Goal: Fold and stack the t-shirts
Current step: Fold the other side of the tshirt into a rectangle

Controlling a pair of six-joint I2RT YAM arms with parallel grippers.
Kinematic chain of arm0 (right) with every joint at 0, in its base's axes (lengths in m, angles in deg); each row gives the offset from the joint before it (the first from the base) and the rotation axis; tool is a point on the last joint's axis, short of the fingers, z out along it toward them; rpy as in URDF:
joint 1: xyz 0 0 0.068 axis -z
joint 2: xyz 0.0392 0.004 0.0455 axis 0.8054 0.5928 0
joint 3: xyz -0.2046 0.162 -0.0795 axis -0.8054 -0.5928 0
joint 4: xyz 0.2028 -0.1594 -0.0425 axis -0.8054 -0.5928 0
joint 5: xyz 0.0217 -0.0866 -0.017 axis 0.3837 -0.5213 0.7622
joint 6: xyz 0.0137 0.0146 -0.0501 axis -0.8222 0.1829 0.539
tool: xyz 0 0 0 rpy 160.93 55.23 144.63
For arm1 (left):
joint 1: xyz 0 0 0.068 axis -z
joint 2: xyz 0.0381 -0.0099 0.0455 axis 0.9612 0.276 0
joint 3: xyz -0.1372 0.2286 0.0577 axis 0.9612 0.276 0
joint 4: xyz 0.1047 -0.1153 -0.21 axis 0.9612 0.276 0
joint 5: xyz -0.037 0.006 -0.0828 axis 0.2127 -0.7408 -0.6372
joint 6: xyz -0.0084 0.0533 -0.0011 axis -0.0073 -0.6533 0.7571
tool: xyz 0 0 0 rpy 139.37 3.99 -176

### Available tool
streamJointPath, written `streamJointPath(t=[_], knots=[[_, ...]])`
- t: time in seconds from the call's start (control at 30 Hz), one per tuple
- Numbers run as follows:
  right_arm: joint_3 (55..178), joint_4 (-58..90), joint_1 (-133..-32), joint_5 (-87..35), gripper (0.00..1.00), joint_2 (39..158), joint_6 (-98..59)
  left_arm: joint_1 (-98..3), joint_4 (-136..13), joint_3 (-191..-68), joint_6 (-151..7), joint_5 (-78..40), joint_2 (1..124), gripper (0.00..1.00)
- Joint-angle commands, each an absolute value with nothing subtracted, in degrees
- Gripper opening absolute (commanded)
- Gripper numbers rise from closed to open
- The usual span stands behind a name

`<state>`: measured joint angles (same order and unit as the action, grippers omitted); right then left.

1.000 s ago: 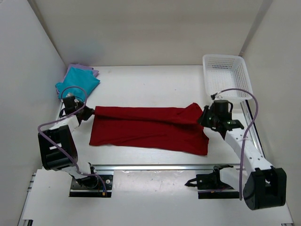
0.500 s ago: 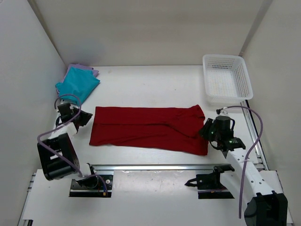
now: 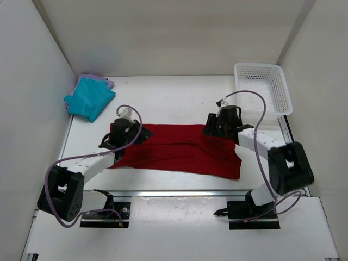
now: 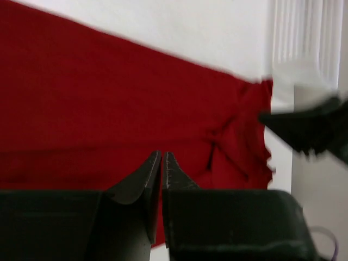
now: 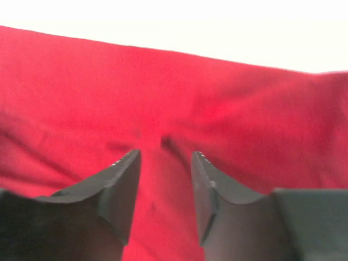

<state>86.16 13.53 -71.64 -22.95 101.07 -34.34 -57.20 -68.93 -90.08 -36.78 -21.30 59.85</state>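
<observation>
The teal shirt lies folded on the lavender shirt in the far left corner, but the dark red shirt in the middle of the table is only a long band, not yet stacked, with the left gripper pressed narrow and empty at its left end and the right gripper parted above its right end.

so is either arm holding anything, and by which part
Nothing seems held: the right gripper is open over the red shirt; the left gripper is shut, no cloth between.
</observation>
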Motion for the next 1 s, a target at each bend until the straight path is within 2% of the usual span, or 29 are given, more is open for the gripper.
streamJointPath(t=[0.0,0.23,0.3,0.37,0.5,0.6,0.77,0.8,0.87,0.97], knots=[[90.48,20.29,-72.45,-19.64,0.42,107.77,-31.21,-50.27,-73.33,-87.13,-36.77,-19.67,59.10,0.16],[93.29,20.47,-73.33,-16.92,0.44,114.90,-30.16,-46.39,-79.31,-80.72,-34.66,-21.69,59.54,0.12],[92.95,20.03,-73.50,-16.66,0.31,114.65,-30.51,-46.64,-79.84,-80.01,-34.48,-22.74,60.24,0.11],[91.46,19.94,-73.77,-18.24,0.22,112.55,-31.12,-47.00,-80.37,-79.12,-34.31,-23.10,60.59,0.11],[86.53,19.68,-75.52,-18.33,0.12,106.57,-32.35,-48.22,-82.57,-77.45,-33.08,-23.19,60.07,0.11],[84.60,17.31,-77.54,-19.73,0.00,103.76,-33.49,-47.53,-82.92,-77.80,-33.60,-23.63,60.24,0.11],[83.18,10.82,-82.29,-24.46,0.00,99.71,-38.24,-47.18,-84.24,-78.16,-32.38,-24.06,60.50,0.11],[83.10,9.85,-83.78,-25.53,0.02,99.01,-39.81,-47.09,-84.42,-78.33,-32.11,-24.33,60.59,0.10],[81.17,10.88,-85.46,-25.10,0.14,97.25,-42.28,-47.43,-84.42,-78.16,-31.94,-25.29,60.59,0.10],[78.53,13.25,-88.09,-24.40,0.24,94.88,-45.53,-48.57,-85.12,-77.63,-31.67,-25.65,60.15,0.10]])
